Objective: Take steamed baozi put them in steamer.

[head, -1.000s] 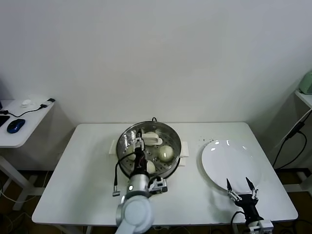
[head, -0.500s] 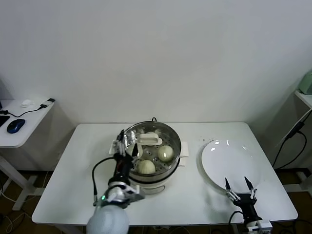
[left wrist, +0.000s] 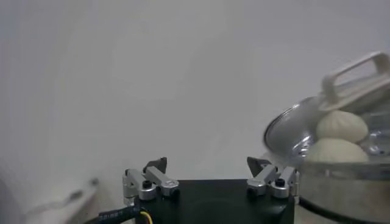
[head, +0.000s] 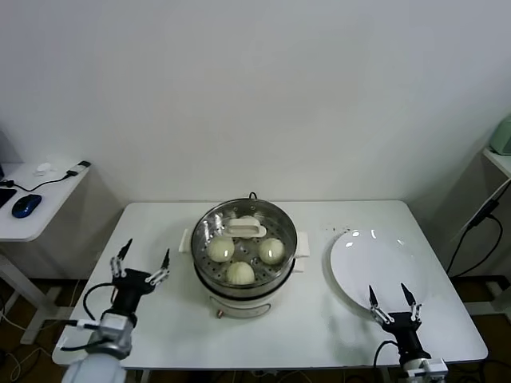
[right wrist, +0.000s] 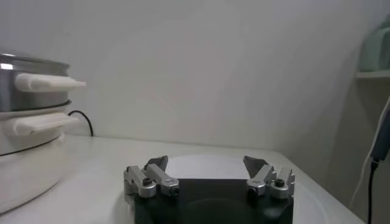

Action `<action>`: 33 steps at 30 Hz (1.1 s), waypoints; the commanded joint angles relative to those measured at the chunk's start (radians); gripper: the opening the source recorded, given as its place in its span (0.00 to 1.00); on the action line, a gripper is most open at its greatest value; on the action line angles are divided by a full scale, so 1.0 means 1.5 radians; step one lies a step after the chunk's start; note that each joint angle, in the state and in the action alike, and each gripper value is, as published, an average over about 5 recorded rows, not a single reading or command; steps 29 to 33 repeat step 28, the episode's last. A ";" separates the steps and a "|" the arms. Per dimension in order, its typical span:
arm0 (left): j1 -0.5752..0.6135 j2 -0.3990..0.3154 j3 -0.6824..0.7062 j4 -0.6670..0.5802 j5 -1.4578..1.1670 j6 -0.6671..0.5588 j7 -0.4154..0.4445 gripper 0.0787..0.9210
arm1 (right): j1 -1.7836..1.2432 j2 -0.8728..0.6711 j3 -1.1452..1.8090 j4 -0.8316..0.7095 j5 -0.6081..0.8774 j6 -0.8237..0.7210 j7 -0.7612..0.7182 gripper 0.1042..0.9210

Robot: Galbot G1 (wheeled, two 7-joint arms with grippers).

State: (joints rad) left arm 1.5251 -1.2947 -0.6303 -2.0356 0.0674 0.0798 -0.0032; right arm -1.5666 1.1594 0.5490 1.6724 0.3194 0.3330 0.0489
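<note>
Head view: four baozi (head: 239,272) in steamer (head: 246,281), plate (head: 375,269) bare; I park left gripper (head: 142,266) lower left, right gripper (head: 390,298) lower right, both wide open, empty.

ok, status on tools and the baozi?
Left tool open, empty, left of steamer. Right tool open by plate. Four baozi visible inside.

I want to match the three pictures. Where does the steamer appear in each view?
Head view: steamer at table centre, four baozi inside.
Left wrist view: at the right edge, baozi and cream handle showing.
Right wrist view: at the left edge, side handles only.
Shared landmark: the white wall.
</note>
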 commanded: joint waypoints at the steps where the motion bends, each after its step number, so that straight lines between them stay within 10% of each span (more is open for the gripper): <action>1: 0.057 0.041 -0.124 0.012 -0.287 -0.079 -0.014 0.88 | 0.004 -0.002 -0.001 -0.005 0.011 0.004 0.003 0.88; 14: 0.020 0.015 -0.008 0.242 -0.250 -0.209 0.002 0.88 | 0.007 -0.006 -0.008 -0.013 0.023 0.000 -0.002 0.88; 33: 0.012 0.005 0.024 0.229 -0.233 -0.202 0.010 0.88 | 0.012 -0.001 -0.011 -0.017 0.024 -0.001 -0.002 0.88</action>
